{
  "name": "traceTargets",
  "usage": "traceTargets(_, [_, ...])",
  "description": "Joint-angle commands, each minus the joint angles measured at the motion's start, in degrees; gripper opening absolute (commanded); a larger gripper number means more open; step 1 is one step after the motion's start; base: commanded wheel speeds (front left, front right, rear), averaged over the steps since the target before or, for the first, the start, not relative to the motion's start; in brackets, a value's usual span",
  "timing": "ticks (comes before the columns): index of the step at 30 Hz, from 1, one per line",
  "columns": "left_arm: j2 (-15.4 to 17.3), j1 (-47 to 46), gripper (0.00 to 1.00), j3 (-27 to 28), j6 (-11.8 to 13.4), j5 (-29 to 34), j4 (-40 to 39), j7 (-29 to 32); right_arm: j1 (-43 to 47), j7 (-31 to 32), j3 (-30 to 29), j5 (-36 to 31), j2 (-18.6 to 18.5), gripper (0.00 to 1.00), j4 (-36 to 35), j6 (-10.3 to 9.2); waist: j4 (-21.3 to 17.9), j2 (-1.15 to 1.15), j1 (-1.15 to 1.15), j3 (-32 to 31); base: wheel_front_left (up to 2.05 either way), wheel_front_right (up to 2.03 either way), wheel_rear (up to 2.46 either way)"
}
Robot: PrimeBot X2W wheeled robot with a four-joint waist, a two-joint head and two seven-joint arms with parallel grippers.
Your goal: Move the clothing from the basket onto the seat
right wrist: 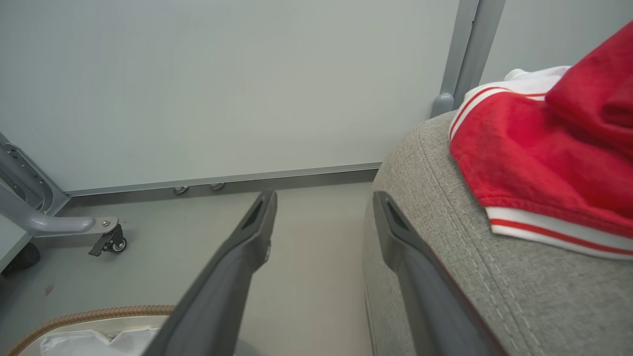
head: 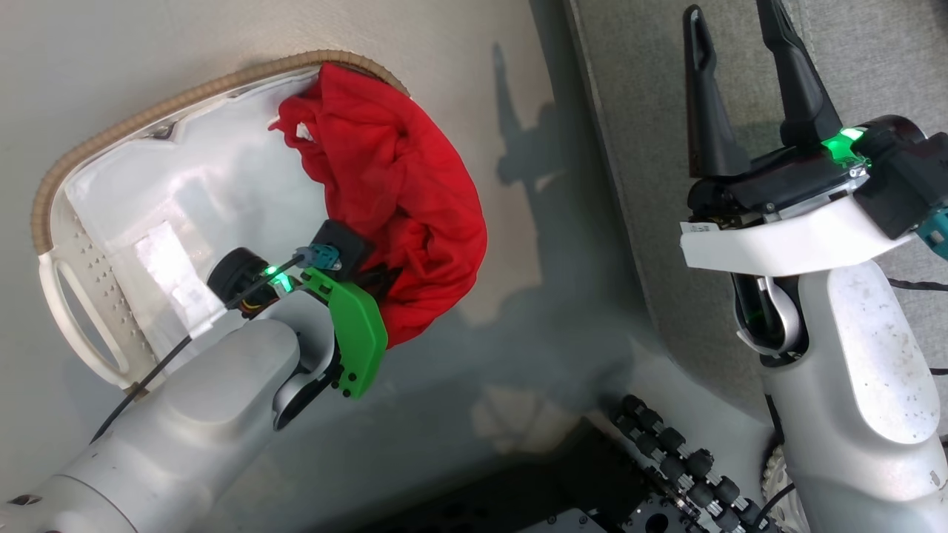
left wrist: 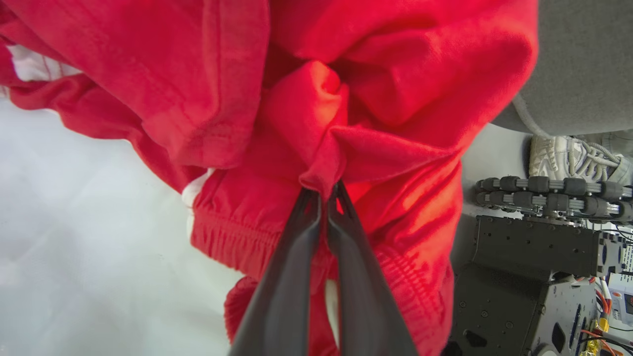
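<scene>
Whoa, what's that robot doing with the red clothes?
The robot's left gripper is pinched shut on a fold of the bright red soft garment, bunched at the edge of the oval white plastic basket with a brown woven rim. Its right gripper is open near the edge of the big grey fabric sofa seat, where another red garment with white striped trim lies.

Open floor (head: 518, 244) between basket (head: 74, 311) and seat (head: 652, 111), red clothing (head: 400, 185) bulging over basket rim, red-and-white garment (right wrist: 534, 168) on seat edge
</scene>
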Motion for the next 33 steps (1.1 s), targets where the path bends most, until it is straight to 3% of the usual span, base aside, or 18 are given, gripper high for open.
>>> traceTargets(1, [0.47,0.76,0.00,0.08,-0.18,-0.41,0.39,-1.03,-0.51,-0.13,0.24,0.38,-0.14,1.00,0.43,-0.06,-0.11,0.00,-0.01,-0.67,0.00,0.00,0.00])
traceTargets(12, [-2.16,5.24,0.00,0.05,-0.19,-4.84,2.53,-11.08,0.39,-0.12,-0.24,-1.13,-0.17,1.00,5.27,-0.06,3.27,0.00,-0.01,-9.87,0.00,0.00,0.00])
traceTargets(21, [-3.82,8.72,0.00,0.39,-0.18,-7.84,4.06,-15.36,2.99,-0.12,-0.75,-2.40,-0.18,1.00,9.36,-0.06,6.46,0.00,-0.01,-19.08,0.00,0.00,0.00])
traceTargets(33, [-5.49,19.75,0.00,22.25,-0.19,6.37,-3.75,-15.28,9.24,-0.12,-2.32,-3.74,-0.19,1.00,13.96,-0.06,11.12,0.00,-0.01,-32.00,0.00,0.00,0.00])
